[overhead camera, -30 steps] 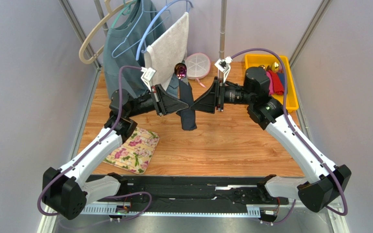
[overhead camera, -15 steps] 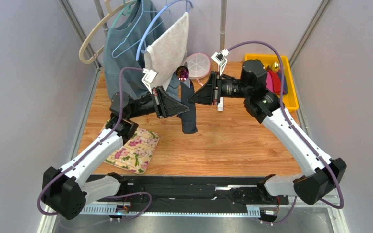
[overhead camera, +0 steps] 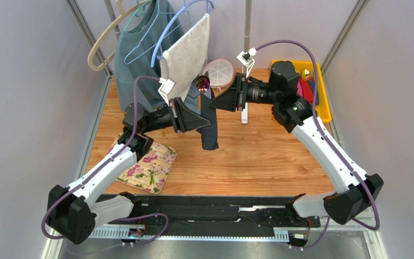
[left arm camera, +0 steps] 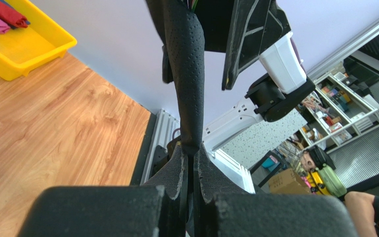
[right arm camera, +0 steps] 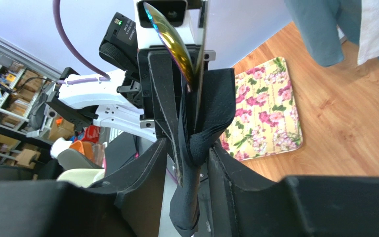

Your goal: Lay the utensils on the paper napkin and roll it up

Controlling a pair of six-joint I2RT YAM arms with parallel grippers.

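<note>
The left gripper (left arm camera: 191,150) is pinched fully closed on the paper napkin (left arm camera: 187,74), which rises out of its pads as a dark twisted roll, held in the air above the table (overhead camera: 268,162). The right gripper (right arm camera: 189,145) faces it from the other side. Its jaws stand partly apart, one on each flank of the same roll, and I cannot tell whether the pads are pressing or only bracketing it.

The utensils are inside the wrap. A spoon (right arm camera: 169,42) pokes out of the upper end, its iridescent bowl showing, and a loose tail of napkin hangs below both grippers.

Risks, as I judge them:
- If the left lets go before the right has a firm hold, the bundle drops to the wood.
- The roll looks slack and the sheet thin — a hard twist could tear it, or the hanging tail could unwind.
- With the roll upright, the cutlery could slide out of the bottom.

Counted: two grippers, one black napkin, one spoon bowl in sight with a slim dark edge beside it — the other pieces are hidden, so no full tally. One floral mat (right arm camera: 268,111) lies on the table, and one yellow bin (left arm camera: 23,47) holds three coloured rolls.
</note>
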